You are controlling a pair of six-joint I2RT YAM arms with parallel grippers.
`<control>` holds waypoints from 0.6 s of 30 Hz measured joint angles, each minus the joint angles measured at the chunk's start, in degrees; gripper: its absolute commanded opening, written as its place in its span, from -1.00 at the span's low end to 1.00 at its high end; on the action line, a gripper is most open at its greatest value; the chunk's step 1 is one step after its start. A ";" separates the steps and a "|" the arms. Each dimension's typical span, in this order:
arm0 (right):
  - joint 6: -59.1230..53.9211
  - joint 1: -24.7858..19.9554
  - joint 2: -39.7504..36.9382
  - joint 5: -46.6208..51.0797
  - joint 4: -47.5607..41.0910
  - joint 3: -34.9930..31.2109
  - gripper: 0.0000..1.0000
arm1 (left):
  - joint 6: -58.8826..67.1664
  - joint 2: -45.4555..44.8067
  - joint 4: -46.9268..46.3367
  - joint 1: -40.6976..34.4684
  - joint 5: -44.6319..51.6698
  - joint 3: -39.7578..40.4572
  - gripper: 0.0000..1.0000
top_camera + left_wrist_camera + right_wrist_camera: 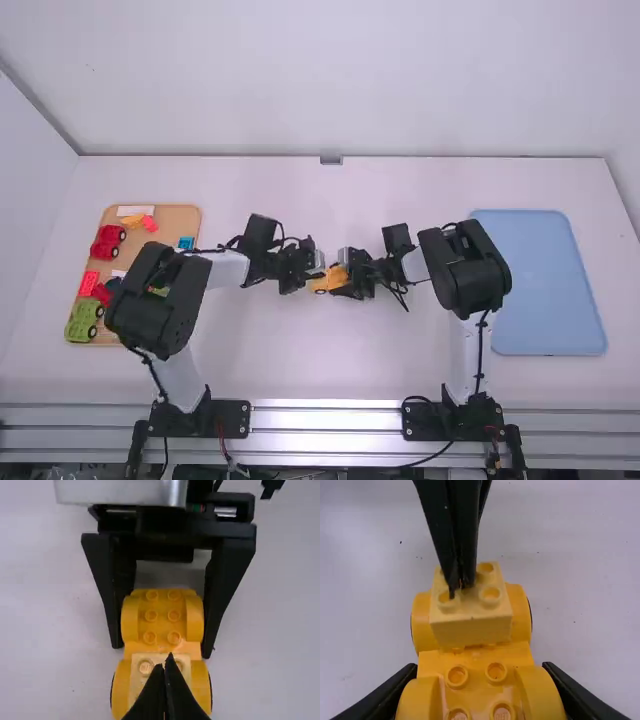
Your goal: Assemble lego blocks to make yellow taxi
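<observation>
The right gripper [342,275] grasps the yellow car [475,657] at its sides, near the table's middle. The left gripper [318,272] has its fingers pressed together over the pale block [470,632] on the car; its tips hide some studs. If the studs carry letters, I cannot tell. The left arm [160,300] covers part of the wooden tray [185,216].

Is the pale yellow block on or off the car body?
On: the pale yellow block sits atop one end of the car body. Whether it is pressed fully home, I cannot tell.
</observation>
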 measured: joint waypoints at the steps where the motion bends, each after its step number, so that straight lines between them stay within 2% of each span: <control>1: 0.00 0.00 0.00 0.02 -0.02 0.00 0.07 | 0.07 0.46 0.28 -0.07 0.46 0.22 -0.96; 9: -0.04 -0.04 0.00 0.00 0.07 0.00 0.07 | 0.57 1.64 0.46 -0.28 1.64 0.55 -0.96; 18: 0.00 0.02 0.00 0.04 0.17 0.00 0.07 | 0.52 1.09 -4.22 -0.48 -1.46 2.19 -0.96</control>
